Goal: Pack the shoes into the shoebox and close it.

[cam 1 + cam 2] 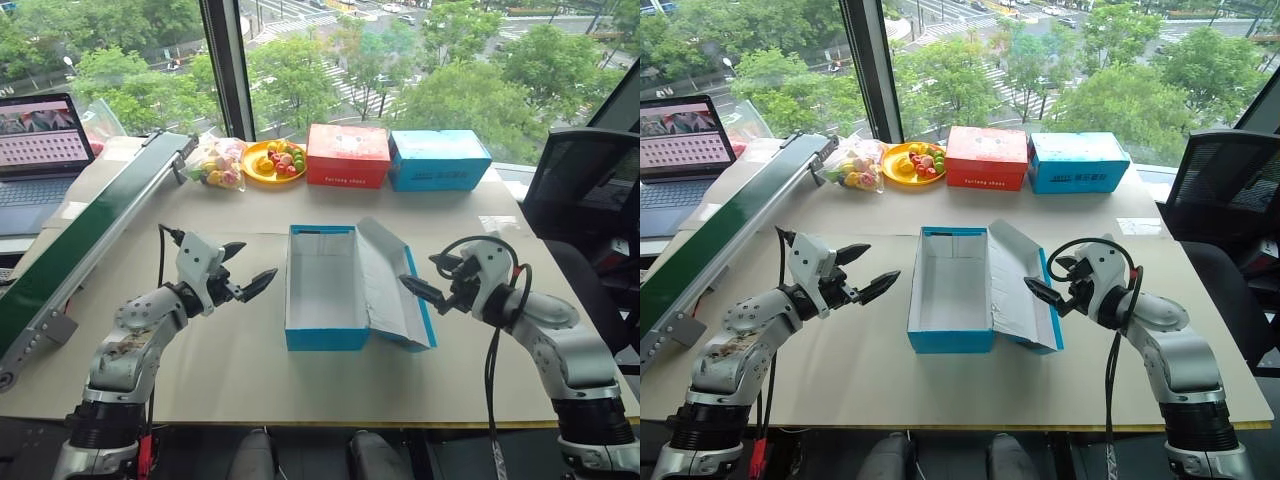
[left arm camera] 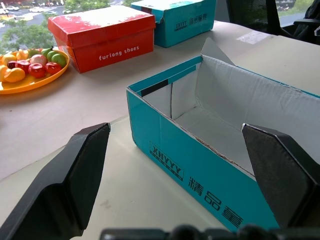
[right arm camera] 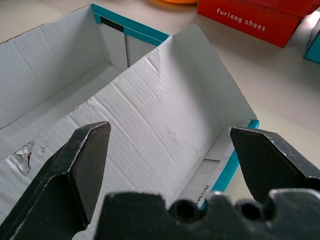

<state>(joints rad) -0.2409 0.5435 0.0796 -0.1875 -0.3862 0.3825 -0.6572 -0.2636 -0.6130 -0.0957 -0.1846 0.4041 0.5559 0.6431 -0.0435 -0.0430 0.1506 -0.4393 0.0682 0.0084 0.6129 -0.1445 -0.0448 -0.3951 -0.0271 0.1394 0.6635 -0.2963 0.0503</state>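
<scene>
Both your grippers, left gripper [image 1: 243, 272] and right gripper [image 1: 425, 283], gape wide, empty, flanking the shoebox [image 1: 322, 340]; wrist views add its side lettering, torn lining

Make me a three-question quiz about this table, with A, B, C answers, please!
1. Where is the plate of fruit?
A. Left of the red box
B. Inside the shoebox
C. Under the laptop

2. How many boxes are on the table?
A. One
B. Three
C. Five

3. How is the shoebox now?
A. Shut
B. Open and full
C. Open and empty

Answers:
1. A, the plate sits at the far edge, just left of the red box.
2. B, the shoebox, the red box and the pale blue box.
3. C, its lid leans out to the right and only white lining shows inside.
</scene>
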